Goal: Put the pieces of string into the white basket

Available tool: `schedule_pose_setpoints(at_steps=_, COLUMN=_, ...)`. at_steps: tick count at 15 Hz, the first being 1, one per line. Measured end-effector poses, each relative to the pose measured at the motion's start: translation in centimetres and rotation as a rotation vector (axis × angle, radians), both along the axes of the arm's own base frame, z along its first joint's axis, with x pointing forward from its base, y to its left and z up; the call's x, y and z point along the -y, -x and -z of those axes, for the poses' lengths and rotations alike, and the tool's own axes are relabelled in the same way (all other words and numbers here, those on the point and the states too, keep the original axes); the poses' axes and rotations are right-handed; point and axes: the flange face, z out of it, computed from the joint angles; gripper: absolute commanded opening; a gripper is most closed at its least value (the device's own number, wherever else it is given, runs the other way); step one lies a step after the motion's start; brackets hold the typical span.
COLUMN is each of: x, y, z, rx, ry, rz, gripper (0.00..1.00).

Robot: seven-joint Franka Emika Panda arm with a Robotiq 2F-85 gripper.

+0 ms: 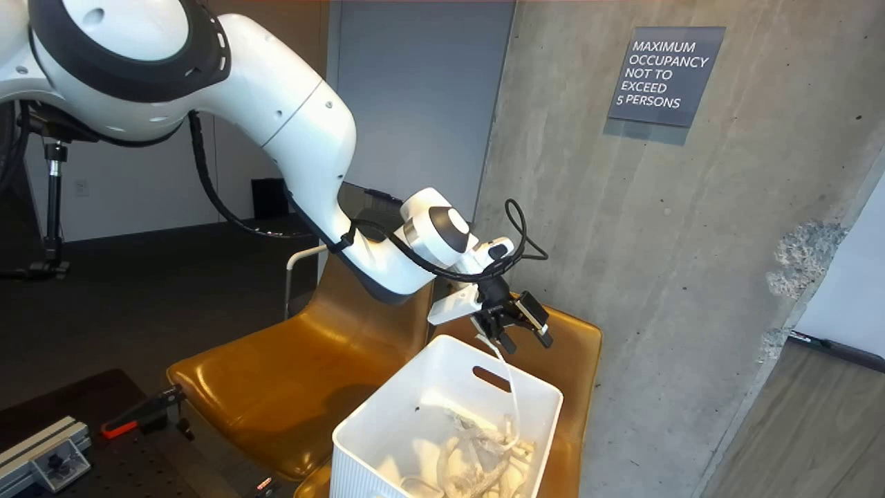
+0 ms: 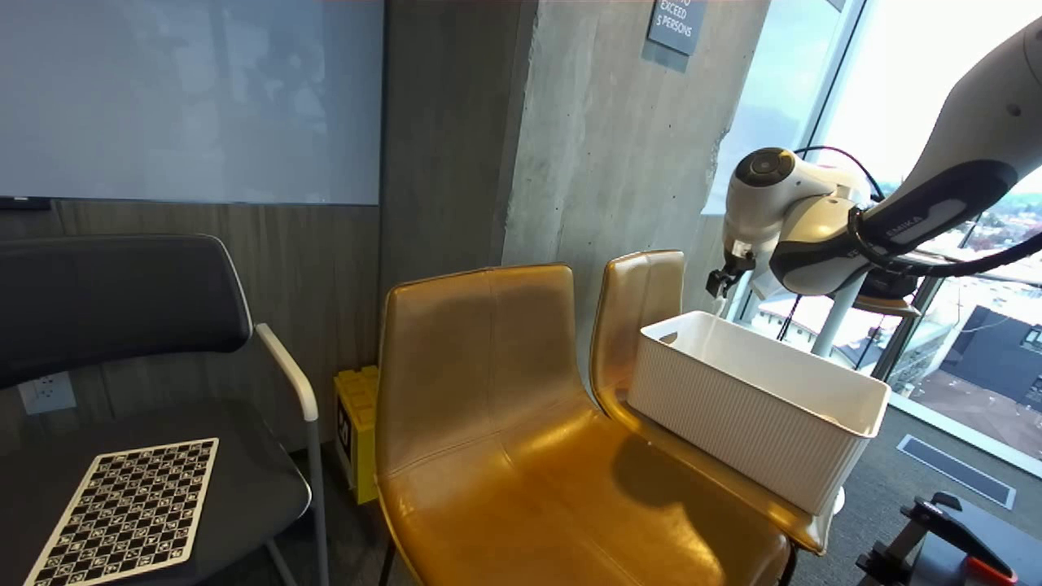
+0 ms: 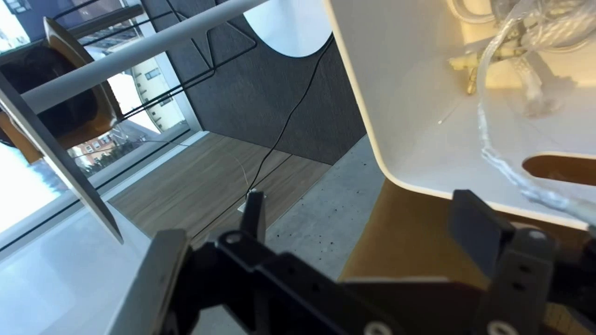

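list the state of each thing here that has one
White basket: upright, uncovered, on a tan chair.
Tool: open, near the basket's rim.
Pieces of string: tangled inside the basket.
Loose strand: leads over the rim to the tool; whether caught, unclear.
Checkered board: flat on the black chair.

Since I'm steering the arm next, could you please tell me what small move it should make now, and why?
I would probably ease the gripper inward over the basket, hoping the strand of string slips off. The fingers stand apart, yet the strand runs from the pile inside up to the gripper's outer side, where it seems caught.
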Motion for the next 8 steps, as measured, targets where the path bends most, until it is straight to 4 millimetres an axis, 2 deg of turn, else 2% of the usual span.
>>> schedule_pose_setpoints(at_steps=8, x=-0.1, y=0.4, z=1.7, rx=-0.092, ry=-0.075, rz=-0.009, gripper=1.0)
